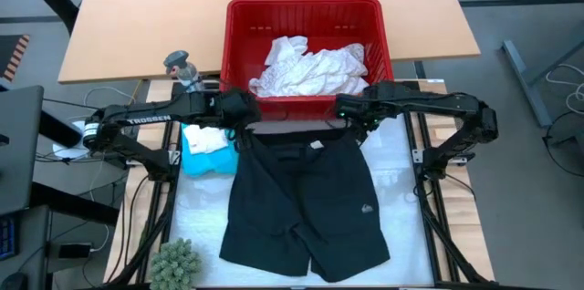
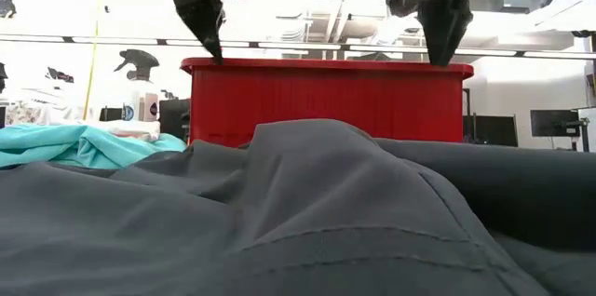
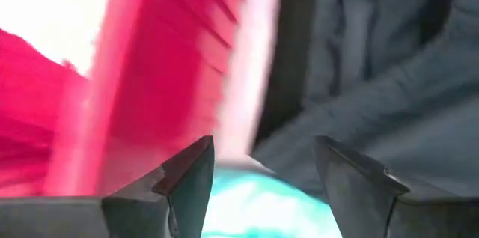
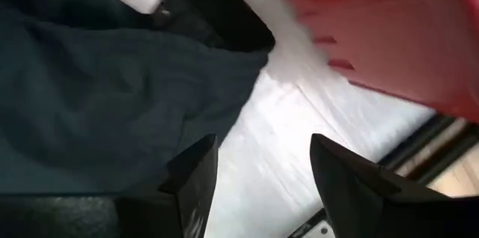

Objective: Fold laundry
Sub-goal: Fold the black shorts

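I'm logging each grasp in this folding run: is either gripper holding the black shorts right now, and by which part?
Nothing is held. The left gripper and right gripper are both open and empty, above the waistband of the black shorts.

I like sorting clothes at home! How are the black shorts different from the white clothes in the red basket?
The black shorts lie spread flat on the table's white mat, while the white clothes sit bunched in a crumpled heap inside the red basket. The shorts are dark; the clothes in the basket are pale. The shorts show their full shape, while the heap's shape cannot be told. Both are soft cloth, and neither is folded yet.
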